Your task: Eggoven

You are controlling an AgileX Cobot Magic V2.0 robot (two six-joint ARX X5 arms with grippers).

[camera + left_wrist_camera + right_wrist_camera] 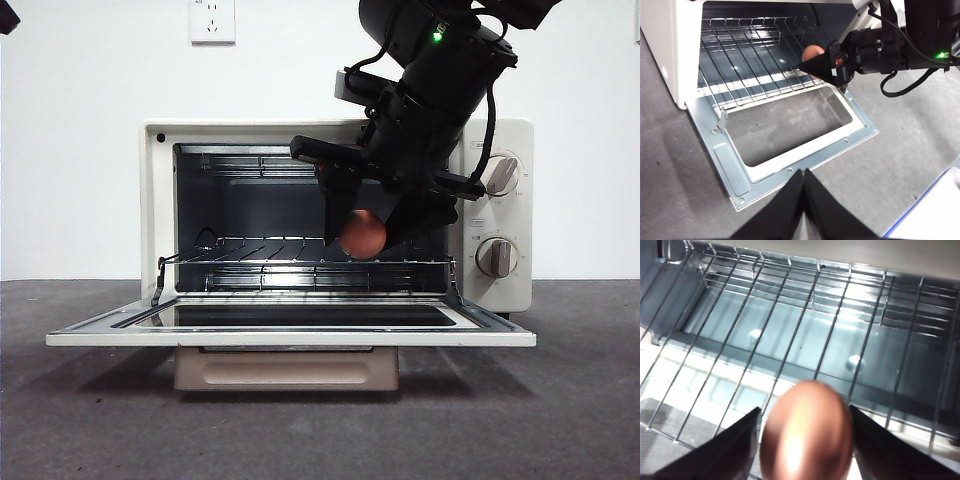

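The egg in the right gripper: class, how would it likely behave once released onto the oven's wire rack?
The egg looks smooth and rounded, so it may roll along the wire rack. Its glossy shell probably slips easily between the right gripper jaws. Likely fragile if dropped.

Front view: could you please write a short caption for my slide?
Right gripper holds a brown egg above the wire rack of the open toaster oven.

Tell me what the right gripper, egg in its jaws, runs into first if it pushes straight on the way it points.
Most likely the wire rack: the right gripper, with the egg between its jaws, angles down into the open oven, with the rack's bars directly ahead. Depth is unclear, so how soon they meet is uncertain.
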